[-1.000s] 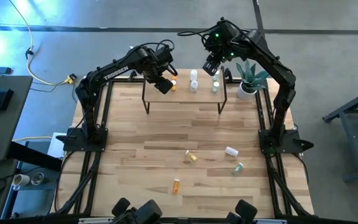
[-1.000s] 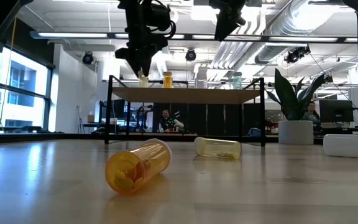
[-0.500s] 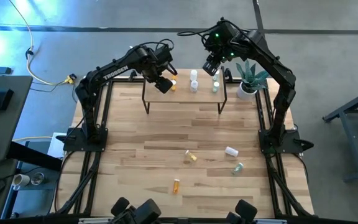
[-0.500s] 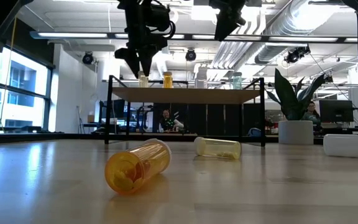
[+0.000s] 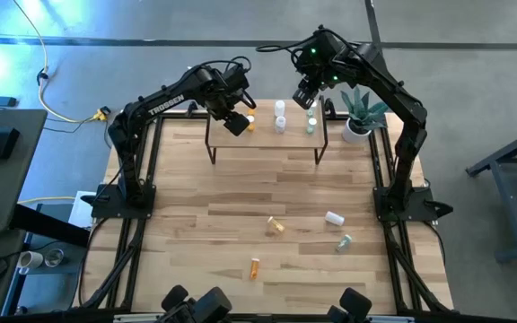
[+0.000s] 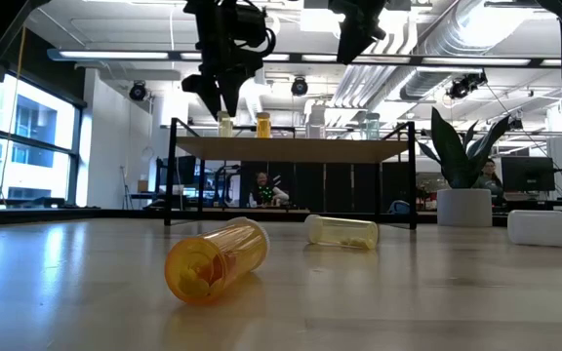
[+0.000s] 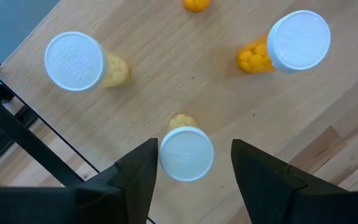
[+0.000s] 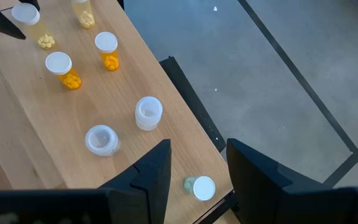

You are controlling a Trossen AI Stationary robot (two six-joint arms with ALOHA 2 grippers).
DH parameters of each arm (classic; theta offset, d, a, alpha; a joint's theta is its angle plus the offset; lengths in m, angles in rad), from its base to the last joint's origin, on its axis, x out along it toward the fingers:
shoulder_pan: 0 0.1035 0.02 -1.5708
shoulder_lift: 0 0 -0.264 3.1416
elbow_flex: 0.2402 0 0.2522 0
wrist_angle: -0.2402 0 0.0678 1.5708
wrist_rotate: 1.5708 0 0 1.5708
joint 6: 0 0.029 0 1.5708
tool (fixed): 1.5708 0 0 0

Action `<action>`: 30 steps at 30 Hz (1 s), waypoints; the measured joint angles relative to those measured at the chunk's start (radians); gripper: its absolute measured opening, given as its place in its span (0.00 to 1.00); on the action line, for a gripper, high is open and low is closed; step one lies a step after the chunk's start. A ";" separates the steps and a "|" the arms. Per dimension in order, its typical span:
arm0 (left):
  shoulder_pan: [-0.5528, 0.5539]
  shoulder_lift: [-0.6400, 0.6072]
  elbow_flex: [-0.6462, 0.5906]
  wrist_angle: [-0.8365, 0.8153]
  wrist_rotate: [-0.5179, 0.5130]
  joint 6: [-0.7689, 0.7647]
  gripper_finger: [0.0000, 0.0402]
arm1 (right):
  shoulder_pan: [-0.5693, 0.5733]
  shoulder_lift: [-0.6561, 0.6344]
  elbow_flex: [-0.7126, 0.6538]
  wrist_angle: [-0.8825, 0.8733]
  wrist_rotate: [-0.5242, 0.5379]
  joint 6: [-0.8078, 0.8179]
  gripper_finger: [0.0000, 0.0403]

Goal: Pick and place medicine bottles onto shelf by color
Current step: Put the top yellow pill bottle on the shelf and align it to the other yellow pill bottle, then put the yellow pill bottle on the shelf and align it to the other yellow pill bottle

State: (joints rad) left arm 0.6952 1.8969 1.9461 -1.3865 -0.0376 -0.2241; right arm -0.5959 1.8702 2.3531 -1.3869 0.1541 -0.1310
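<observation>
Directly between the parted, empty fingers of the left gripper (image 7: 192,180), a white-capped yellow plastic pill bottle (image 7: 186,151) stands upright on the light-wood shelf (image 7: 166,81); lifting away crooked could, I judge, clip and topple it.

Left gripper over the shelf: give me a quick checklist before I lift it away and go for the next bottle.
1. Left gripper open around the yellow bottle, with gaps on both sides: ok.
2. Yellow bottle upright on the shelf: ok.
3. Neighbouring bottles clear of the fingers; the capped yellow one and the orange one stand apart: ok.
4. Right gripper out of the way, raised over the shelf's other end: ok.
5. Bottles left on the table: an orange one, a yellow one, a white one and a greenish one, all lying down: not ok, not yet sorted.
</observation>
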 joint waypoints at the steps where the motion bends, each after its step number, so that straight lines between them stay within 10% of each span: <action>1: 0.000 0.000 0.000 0.000 0.000 0.000 0.48 | 0.000 0.000 0.000 0.000 0.000 0.000 0.36; 30: -0.009 -0.011 0.292 -0.140 -0.001 0.101 0.47 | 0.001 0.000 0.000 -0.046 -0.004 0.069 0.36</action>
State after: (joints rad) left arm 0.6859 1.8861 2.2383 -1.5265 -0.0381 -0.1230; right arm -0.5949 1.8702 2.3532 -1.4327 0.1503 -0.0619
